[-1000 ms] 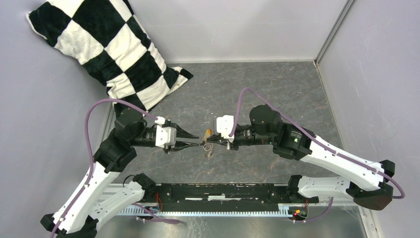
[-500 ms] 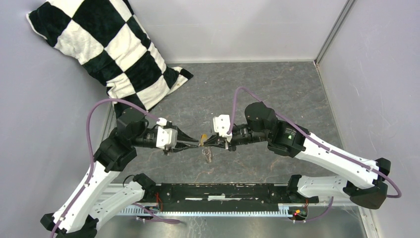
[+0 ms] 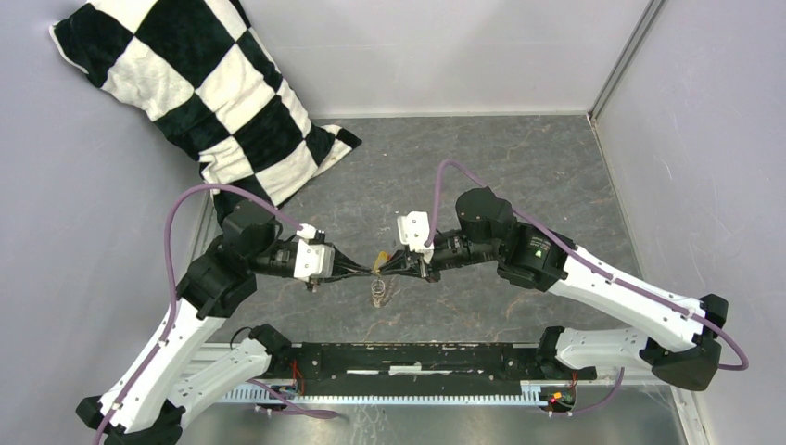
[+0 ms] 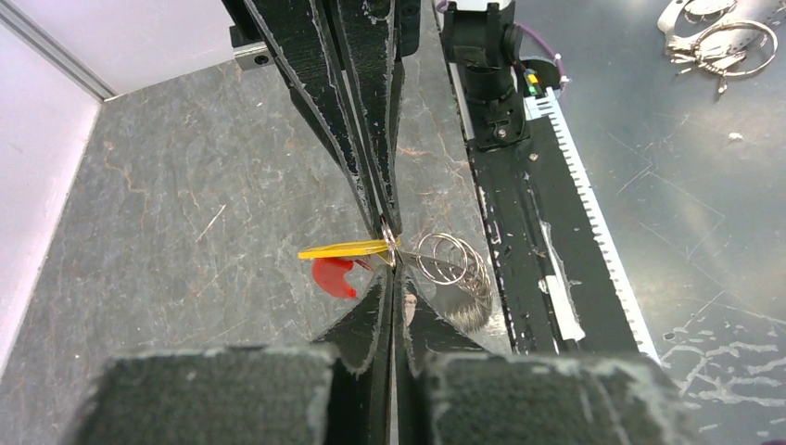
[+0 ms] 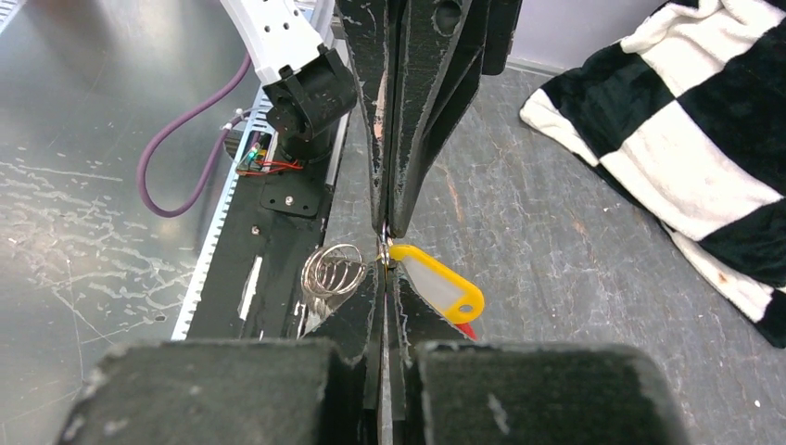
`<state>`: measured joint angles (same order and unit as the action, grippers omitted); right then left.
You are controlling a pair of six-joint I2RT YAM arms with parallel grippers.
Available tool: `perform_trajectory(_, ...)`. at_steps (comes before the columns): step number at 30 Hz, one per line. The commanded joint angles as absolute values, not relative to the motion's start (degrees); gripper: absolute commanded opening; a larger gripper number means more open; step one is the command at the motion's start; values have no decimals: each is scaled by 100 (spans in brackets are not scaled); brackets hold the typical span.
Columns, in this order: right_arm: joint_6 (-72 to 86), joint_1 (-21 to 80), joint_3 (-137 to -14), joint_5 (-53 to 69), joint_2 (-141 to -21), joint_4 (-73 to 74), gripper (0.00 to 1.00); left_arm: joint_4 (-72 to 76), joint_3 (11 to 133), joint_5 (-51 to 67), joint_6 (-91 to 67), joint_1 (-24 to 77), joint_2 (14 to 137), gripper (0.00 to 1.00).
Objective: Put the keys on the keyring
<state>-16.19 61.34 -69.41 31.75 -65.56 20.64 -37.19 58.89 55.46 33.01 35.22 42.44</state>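
Shiny metal keyring, glossy plastic key

Two grippers, tip to tip at mid-table!
Left gripper faces right gripper; key between their tips, keyring just below, pillow far-left on the table.

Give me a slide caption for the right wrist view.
The right gripper and left gripper, both closed, meet tip to tip at the yellow key, coiled keyring alongside.

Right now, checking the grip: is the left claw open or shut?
Shut. In the left wrist view the left claw has no gap between its fingers, nipping metal between the yellow key and the keyring.
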Motion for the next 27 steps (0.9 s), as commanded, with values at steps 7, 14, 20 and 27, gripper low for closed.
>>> perform_trajectory(7,-695,5887,-6680,3462,-6319,748,1,-3719,6007,5508,3861,3542,4080,2)
perform_trajectory(14,697,5867,-5771,3382,-6085,-1109,1,-3718,6013,5498,4057,3542,4054,2)
perform_trajectory(20,1532,5868,-5284,3034,-5986,-2191,1,-3723,5859,5524,4345,3543,3909,2)
perform_trajectory(27,2120,5873,-4920,2734,-5974,-3021,1,-3723,5726,5517,4747,3541,3742,2)
